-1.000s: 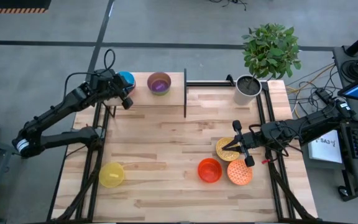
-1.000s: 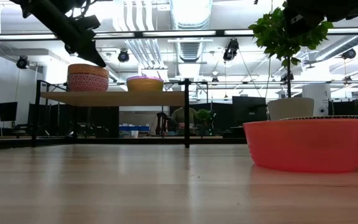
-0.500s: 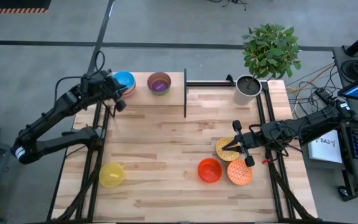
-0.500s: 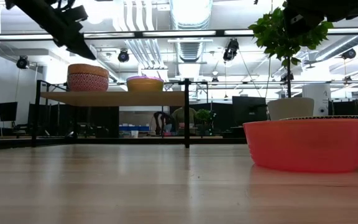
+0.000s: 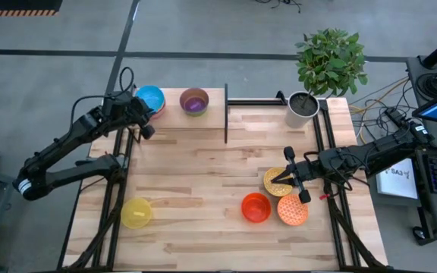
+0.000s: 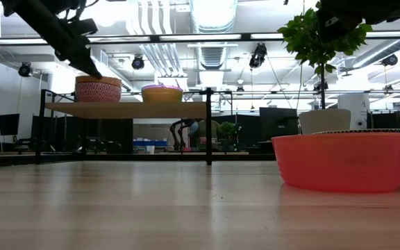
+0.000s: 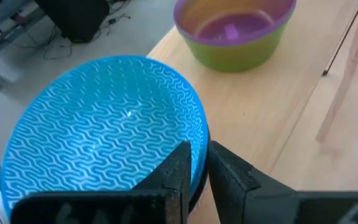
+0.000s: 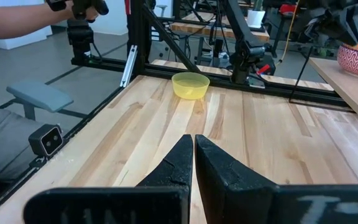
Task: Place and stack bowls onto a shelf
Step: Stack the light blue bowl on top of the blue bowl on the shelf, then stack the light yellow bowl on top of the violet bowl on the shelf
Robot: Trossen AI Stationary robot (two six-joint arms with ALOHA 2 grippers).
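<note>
Fingers of the right arm are pressed together, the left fingers (image 7: 194, 163) beside the light blue bowl (image 7: 104, 121).

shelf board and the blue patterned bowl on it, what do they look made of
The low light-wood shelf board looks like pale wood with a matte finish: visible grain. The round blue bowl with white wave pattern seems glazed ceramic or glossy plastic, judging by small highlights on its inside; which one is unclear.

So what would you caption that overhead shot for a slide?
Left end effector beside the light blue bowl on the shelf; right end effector waits over the speckled yellow bowl.
</note>
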